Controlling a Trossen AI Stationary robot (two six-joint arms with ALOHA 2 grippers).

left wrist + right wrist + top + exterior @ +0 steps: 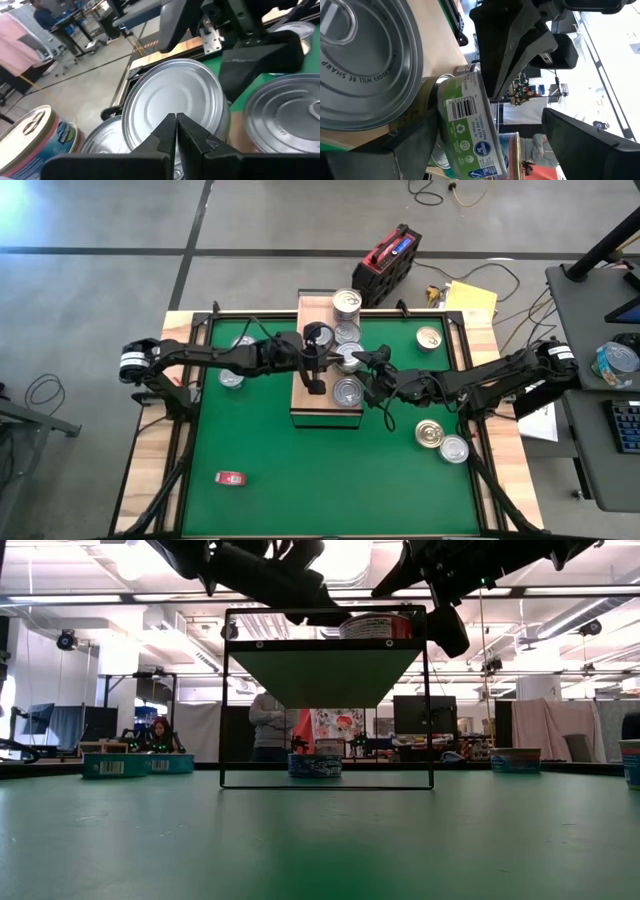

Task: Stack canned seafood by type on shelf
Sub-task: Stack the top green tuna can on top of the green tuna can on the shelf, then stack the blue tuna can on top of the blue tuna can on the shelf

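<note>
The right gripper sits just right of centre in the overhead frame, over the wooden shelf, with its fingers spread wide on either side of a silver-lidded tin; whether they touch the tin's sides cannot be told. In the right wrist view a green-labelled tin stands on edge between the two dark fingers, with a broad silver lid at the upper left. The left gripper is at the frame's centre, also above the shelf, fingers pressed together with nothing between them; its wrist view shows the closed tips over a plain silver lid. Four tins run in a line along the shelf's right side, from the top one to the bottom one. On the green mat lie more tins: a gold-lidded one upper right, a gold and silver pair lower right, and two at the left. A small red flat object lies lower left
</note>
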